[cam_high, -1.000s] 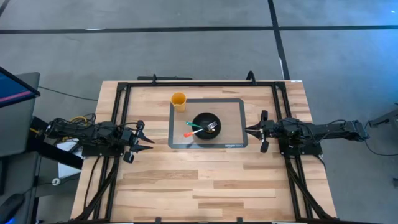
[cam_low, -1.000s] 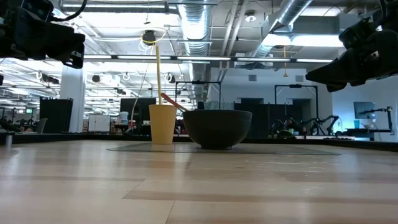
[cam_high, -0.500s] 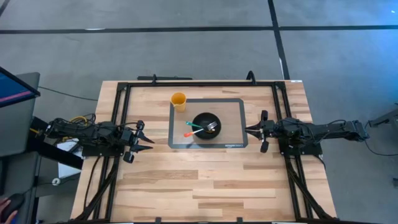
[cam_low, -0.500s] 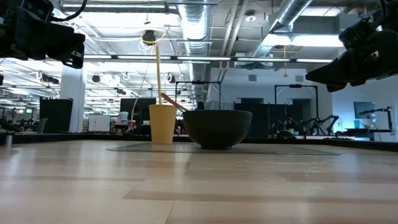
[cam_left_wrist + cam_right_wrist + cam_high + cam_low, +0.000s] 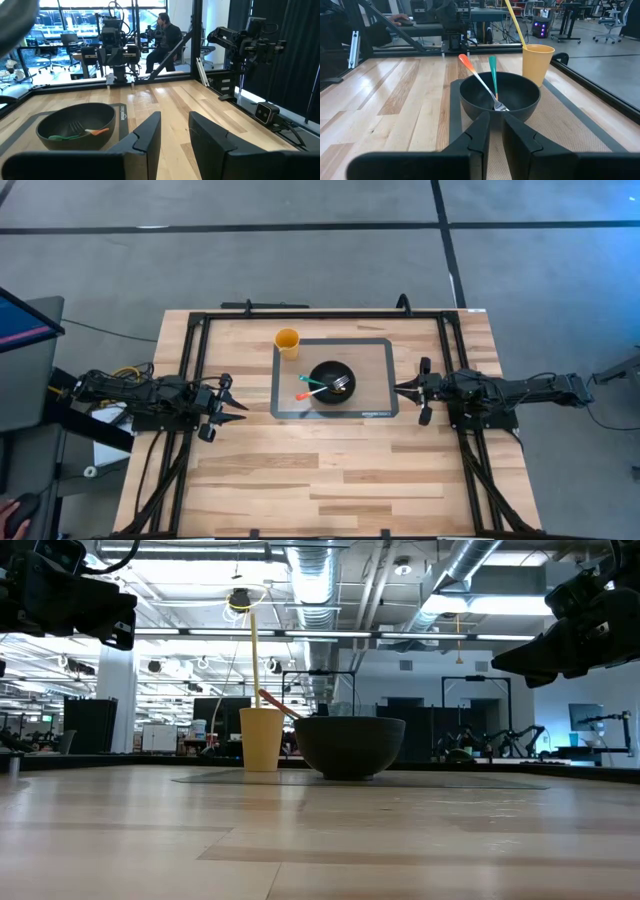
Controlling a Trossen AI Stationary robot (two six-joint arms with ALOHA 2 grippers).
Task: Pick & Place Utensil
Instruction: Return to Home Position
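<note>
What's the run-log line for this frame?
left gripper: open, idle left of mat | right gripper: nearly closed, idle right of mat | forks: in bowl | cup: beside bowl

Open-plan robotics lab: exposed ceiling ducts [image 5: 320,580], workstations, robot rigs [image 5: 117,50].

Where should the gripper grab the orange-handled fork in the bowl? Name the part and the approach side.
Grip the orange-handled fork on its raised handle, just below the orange tip, which sticks out above the rim of the black bowl. Its tines lie at the bowl's bottom beside the green-handled utensil, so come from above; the left gripper faces the handle end.
</note>
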